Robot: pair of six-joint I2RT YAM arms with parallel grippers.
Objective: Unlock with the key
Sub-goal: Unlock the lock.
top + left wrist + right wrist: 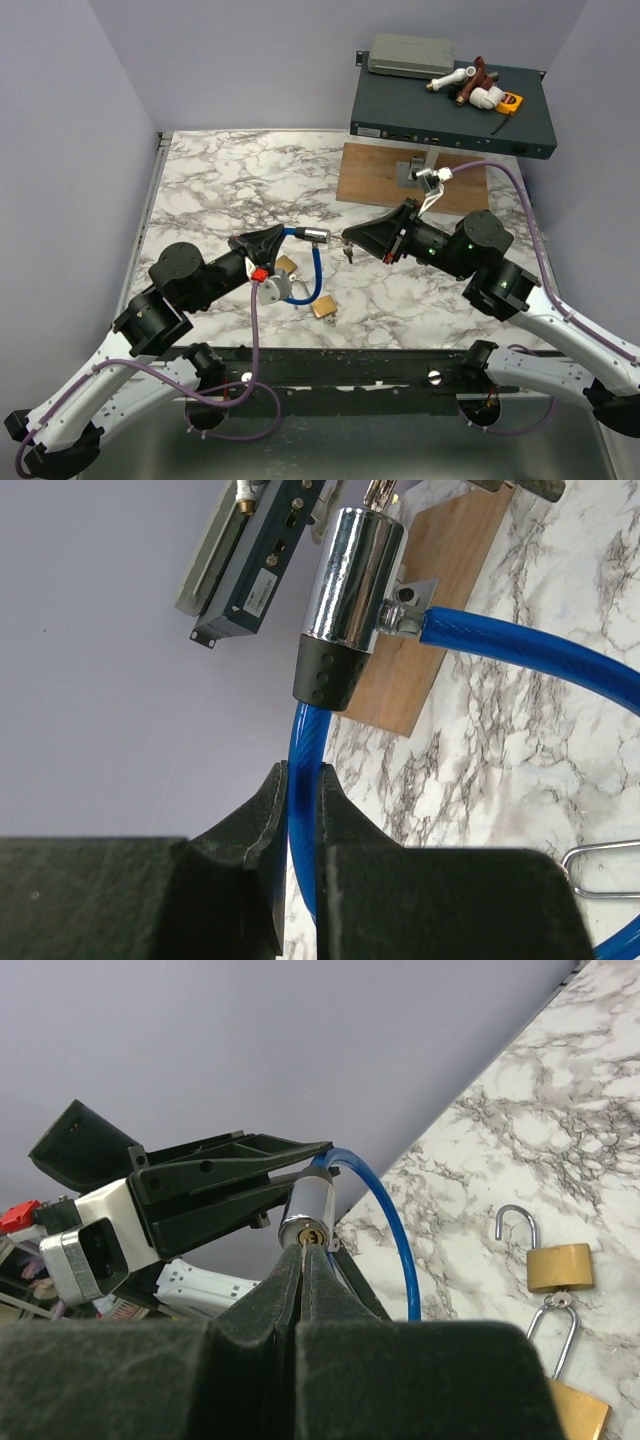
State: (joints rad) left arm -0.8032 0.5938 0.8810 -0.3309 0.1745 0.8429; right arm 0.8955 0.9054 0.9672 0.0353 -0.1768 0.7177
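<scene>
The left gripper is clenched on the blue cable a little way below the chrome cylinder. It holds the cable loop up off the marble table, so the cylinder hangs in the air just past the fingertips. The cable leaves the cylinder's side and curves round and down toward the left arm.

The right gripper comes at the cylinder from the other side. Its fingers are pressed fully together, their tips a short gap away from the cylinder's end face, in line with the brass keyhole. The key can be made out there in the top view, held in the closed tips. In the top view a small dark piece dangles just under those tips, beside the cylinder.

Two brass padlocks lie on the table below the cylinder. One is near the bottom of the cable loop and the other is close to the left wrist. In the right wrist view both have their shackles open. A wooden board lies behind the cylinder, toward the far edge, with a dark flat box beyond it.
</scene>
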